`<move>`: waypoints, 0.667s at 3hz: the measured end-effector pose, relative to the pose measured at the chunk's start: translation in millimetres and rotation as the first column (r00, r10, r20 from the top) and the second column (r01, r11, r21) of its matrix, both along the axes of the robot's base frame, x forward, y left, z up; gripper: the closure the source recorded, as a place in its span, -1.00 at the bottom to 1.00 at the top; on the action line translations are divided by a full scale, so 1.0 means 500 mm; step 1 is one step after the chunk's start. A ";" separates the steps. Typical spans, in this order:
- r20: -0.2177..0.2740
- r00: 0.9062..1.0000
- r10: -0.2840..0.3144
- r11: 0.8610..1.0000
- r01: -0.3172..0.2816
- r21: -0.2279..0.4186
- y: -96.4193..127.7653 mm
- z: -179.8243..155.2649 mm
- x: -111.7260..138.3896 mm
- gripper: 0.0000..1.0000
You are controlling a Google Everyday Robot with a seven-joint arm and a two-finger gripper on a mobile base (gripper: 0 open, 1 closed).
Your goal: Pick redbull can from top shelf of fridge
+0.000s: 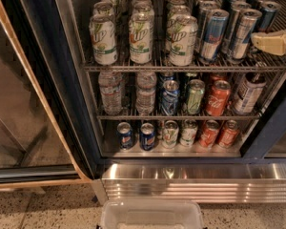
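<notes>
The approach step is judged to be in hand. The gripper (270,42) is seen at the upper right edge of the frame, level with the top shelf (181,67) of the fridge (43,80). It is placed just beside the front redbull can (244,31) in the right-hand group, and no contact can be made out. Whether the tool is open or closed cannot be told, since only a pale part of it is shown and the rest is cut off by the frame edge. No can is seen lifted from the rack. Several identical slim blue-and-silver cans are stood in rows in the upper right of the frame, to the right of the wider 7UP cans (103,39). Which one is being aimed at cannot be settled. For the next move, the tool would need to be lined up on a single can and closed around it without its close neighbours being knocked. The can would then be drawn out over the front rail. The back rows are largely hidden by the cans in front, and a clear bin (151,216) at the bottom centre is cut off by the lower edge.
</notes>
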State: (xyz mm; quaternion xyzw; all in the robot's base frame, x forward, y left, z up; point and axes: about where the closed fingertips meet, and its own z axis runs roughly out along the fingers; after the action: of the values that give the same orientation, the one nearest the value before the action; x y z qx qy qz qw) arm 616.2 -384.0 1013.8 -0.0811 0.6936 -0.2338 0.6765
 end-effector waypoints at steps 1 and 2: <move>0.000 1.000 0.000 1.000 0.000 0.000 0.005 0.000 0.003 -1.00; -0.004 1.000 0.017 1.000 -0.017 -0.001 0.023 0.002 -0.005 -1.00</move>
State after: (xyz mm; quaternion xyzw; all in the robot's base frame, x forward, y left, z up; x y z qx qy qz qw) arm 613.9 -372.5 1014.8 -0.0879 0.6943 -0.2285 0.6768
